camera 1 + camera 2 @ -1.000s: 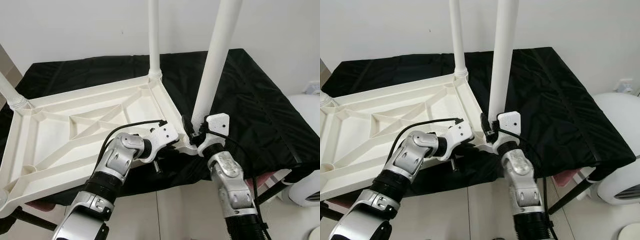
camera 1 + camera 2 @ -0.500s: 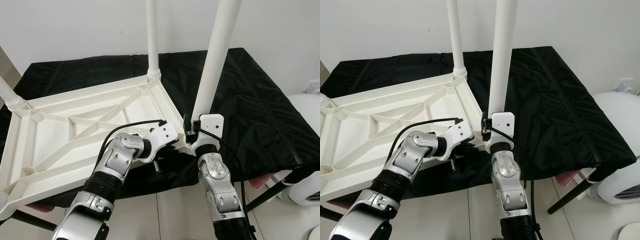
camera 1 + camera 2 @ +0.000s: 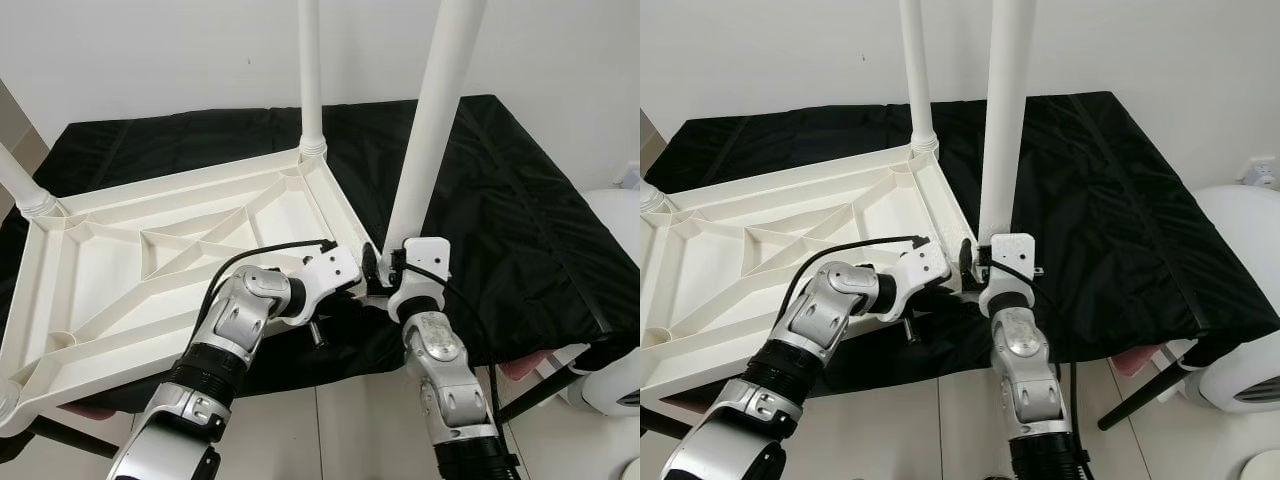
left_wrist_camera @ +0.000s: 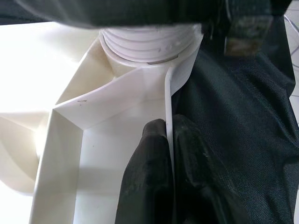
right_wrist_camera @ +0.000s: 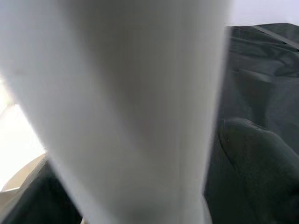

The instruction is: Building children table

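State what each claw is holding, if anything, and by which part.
The left claw pinches the upturned tabletop by its thin side rim near a corner. The right claw grips the near table leg at its base.

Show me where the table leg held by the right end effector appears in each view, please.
Left eye view: leg, right of centre, rising past the top edge.
Right eye view: leg, near centre.
Left wrist view: its threaded base at the top, in the corner socket.
Right wrist view: leg, blurred, very close.
Shared landmark: black cloth.
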{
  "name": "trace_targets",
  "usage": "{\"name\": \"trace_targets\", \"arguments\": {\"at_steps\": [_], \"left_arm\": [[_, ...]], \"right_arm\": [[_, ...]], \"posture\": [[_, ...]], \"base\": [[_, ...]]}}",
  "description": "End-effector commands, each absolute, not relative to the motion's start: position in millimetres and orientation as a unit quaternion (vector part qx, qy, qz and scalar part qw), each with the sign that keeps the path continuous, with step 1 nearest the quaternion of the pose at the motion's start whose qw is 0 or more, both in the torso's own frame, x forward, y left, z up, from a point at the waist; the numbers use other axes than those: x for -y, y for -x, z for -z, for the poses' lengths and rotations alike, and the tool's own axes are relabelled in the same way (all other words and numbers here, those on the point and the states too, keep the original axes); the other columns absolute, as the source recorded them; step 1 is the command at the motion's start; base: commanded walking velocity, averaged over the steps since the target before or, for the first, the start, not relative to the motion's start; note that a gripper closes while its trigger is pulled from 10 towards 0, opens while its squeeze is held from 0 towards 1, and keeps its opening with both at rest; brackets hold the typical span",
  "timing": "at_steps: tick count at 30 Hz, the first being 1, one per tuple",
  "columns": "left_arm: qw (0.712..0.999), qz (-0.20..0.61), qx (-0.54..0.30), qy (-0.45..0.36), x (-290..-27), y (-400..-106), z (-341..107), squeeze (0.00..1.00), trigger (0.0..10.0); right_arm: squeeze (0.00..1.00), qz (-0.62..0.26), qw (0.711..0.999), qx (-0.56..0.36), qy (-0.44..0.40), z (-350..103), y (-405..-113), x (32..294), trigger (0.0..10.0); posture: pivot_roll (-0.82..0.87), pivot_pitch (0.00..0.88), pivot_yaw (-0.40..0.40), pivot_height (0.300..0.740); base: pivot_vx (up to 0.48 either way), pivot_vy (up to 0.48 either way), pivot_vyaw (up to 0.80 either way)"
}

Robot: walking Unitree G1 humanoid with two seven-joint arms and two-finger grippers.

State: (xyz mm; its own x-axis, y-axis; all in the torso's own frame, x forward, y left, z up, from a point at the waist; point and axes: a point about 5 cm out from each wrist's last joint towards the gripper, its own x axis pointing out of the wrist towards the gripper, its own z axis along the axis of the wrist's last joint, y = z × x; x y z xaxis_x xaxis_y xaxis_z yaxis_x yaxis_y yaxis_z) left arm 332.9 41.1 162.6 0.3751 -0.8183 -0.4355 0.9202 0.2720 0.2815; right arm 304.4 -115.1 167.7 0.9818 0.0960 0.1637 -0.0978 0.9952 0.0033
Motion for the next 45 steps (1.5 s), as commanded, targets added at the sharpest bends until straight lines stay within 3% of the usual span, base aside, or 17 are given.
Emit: {"name": "trace_targets", "arguments": {"at_steps": [1,16,17,18,19,30,36,37,40,41,43,44,45], "left_arm": [[0.85,0.455,-0.068,-0.258,-46,-341,-165,0.0,10.0],[0.847,0.46,-0.066,-0.258,-44,-341,-165,0.0,10.0],[0.847,0.46,-0.065,-0.258,-43,-341,-165,0.0,10.0],[0.847,0.46,-0.065,-0.258,-43,-341,-165,0.0,10.0],[0.847,0.461,-0.064,-0.258,-43,-341,-165,0.0,10.0],[0.847,0.459,-0.064,-0.259,-44,-341,-166,0.0,10.0],[0.847,0.458,-0.066,-0.26,-46,-342,-166,0.0,10.0],[0.847,0.458,-0.066,-0.26,-46,-342,-166,0.0,10.0],[0.847,0.458,-0.066,-0.26,-45,-342,-166,0.0,10.0],[0.847,0.458,-0.066,-0.259,-45,-342,-166,0.0,10.0],[0.847,0.458,-0.066,-0.259,-45,-342,-166,0.0,10.0],[0.848,0.458,-0.066,-0.259,-45,-342,-166,0.0,10.0],[0.848,0.458,-0.066,-0.259,-45,-342,-167,0.0,10.0]], "right_arm": [[1.0,-0.075,0.993,0.094,-0.003,-171,-304,119,10.0],[0.99,-0.252,0.964,0.082,0.022,-181,-325,165,10.0],[0.86,-0.272,0.959,0.081,0.026,-182,-326,167,10.0],[0.13,-0.287,0.954,0.081,0.031,-184,-327,169,10.0],[0.0,-0.311,0.947,0.079,0.034,-186,-328,170,10.0],[0.0,-0.429,0.9,0.044,0.064,-189,-337,176,10.0],[0.0,-0.454,0.887,0.033,0.084,-196,-341,184,10.0],[0.0,-0.46,0.883,0.031,0.09,-198,-342,186,9.5],[0.0,-0.464,0.881,0.029,0.093,-199,-343,188,9.5],[0.0,-0.468,0.878,0.028,0.094,-200,-343,188,4.7],[0.0,-0.468,0.878,0.028,0.094,-200,-343,188,4.7],[0.0,-0.475,0.874,0.028,0.095,-201,-343,188,0.0],[0.0,-0.481,0.871,0.028,0.094,-202,-342,188,0.0]], "posture": [[-0.14,0.084,0.063,0.74],[-0.14,0.073,0.066,0.74],[-0.14,0.069,0.065,0.74],[-0.14,0.07,0.066,0.74],[-0.14,0.069,0.066,0.74],[-0.13,0.074,0.071,0.74],[-0.13,0.084,0.077,0.74],[-0.14,0.087,0.077,0.74],[-0.14,0.089,0.076,0.74],[-0.14,0.09,0.076,0.74],[-0.14,0.09,0.076,0.74],[-0.13,0.092,0.076,0.74],[-0.13,0.092,0.076,0.74]], "base": [[0.0,0.0,0.0],[0.0,0.0,0.0],[0.0,0.0,0.0],[0.0,0.0,0.0],[0.0,0.0,0.0],[0.0,0.0,0.0],[0.0,0.0,0.0],[0.0,0.0,0.0],[0.0,0.0,0.0],[0.0,0.0,0.0],[0.0,0.0,0.0],[0.0,0.0,0.0],[0.0,0.0,0.0]]}}
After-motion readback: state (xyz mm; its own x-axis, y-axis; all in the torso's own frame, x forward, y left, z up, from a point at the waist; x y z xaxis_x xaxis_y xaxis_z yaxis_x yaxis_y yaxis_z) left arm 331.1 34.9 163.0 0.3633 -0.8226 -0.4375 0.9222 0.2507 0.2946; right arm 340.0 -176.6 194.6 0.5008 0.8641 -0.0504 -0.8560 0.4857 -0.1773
